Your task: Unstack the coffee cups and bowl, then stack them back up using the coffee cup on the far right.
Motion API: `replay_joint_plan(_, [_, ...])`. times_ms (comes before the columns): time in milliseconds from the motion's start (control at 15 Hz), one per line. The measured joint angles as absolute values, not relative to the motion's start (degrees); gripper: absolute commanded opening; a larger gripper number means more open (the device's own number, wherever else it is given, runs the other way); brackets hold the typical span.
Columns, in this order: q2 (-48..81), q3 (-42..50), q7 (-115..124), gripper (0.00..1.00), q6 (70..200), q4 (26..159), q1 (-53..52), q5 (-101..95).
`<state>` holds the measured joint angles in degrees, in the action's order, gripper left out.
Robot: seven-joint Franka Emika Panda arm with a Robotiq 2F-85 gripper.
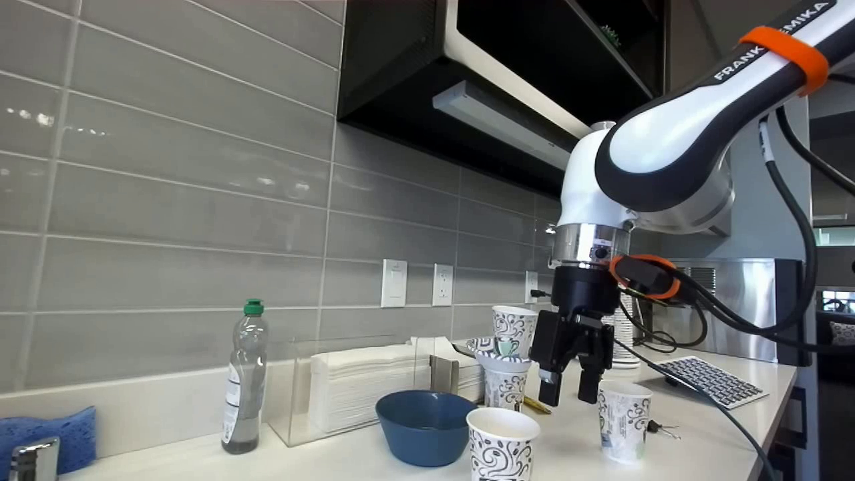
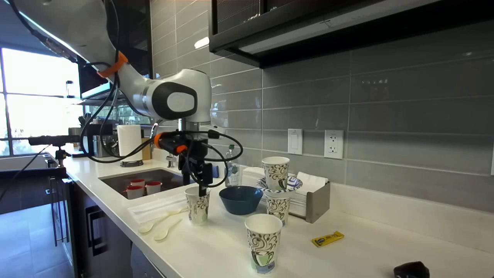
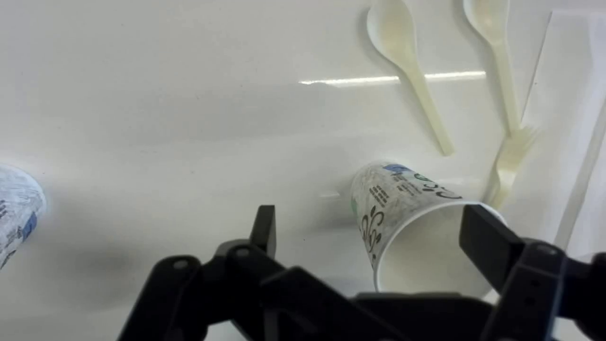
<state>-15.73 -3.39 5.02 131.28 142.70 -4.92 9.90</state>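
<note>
The claw hangs with fingers spread, one fingertip showing against the mouth of a patterned paper cup. Another cup shows partly at the left edge. On the counter lie a spoon, a second spoon with a fork at its handle's end, and a flat white sheet.

I count, dial centred mid-view, in an exterior view: sink, eight o'clock, three red-and-white mugs inside; paper-towel roll, at nine; yellow packet, at five. In an exterior view: green-capped bottle, at eight; keyboard, at four.
</note>
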Motion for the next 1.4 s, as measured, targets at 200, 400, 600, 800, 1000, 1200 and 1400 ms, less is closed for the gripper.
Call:
replay_joint_plan(200, [-15.7, -3.4, 5.0, 1.0, 131.3, 142.7, -4.9, 9.9])
replay_joint_plan(400, [-15.9, -3.4, 6.2, 1.0, 132.5, 142.7, -4.3, 9.1])
replay_joint_plan(600, [-17.6, -3.4, 10.7, 1.0, 137.0, 142.3, -1.7, 4.8])
replay_joint_plan(800, [-20.7, -3.6, 15.2, 1.0, 140.3, 141.6, 1.2, -0.3])
replay_joint_plan(1000, [-22.7, -4.3, 18.7, 1.0, 141.7, 139.9, 4.0, -3.7])
replay_joint_plan(1200, [-22.8, -4.5, 19.2, 1.0, 141.9, 138.7, 5.0, -4.1])
replay_joint_plan(1400, [-22.8, -4.6, 19.6, 1.0, 142.0, 138.7, 5.0, -4.1])
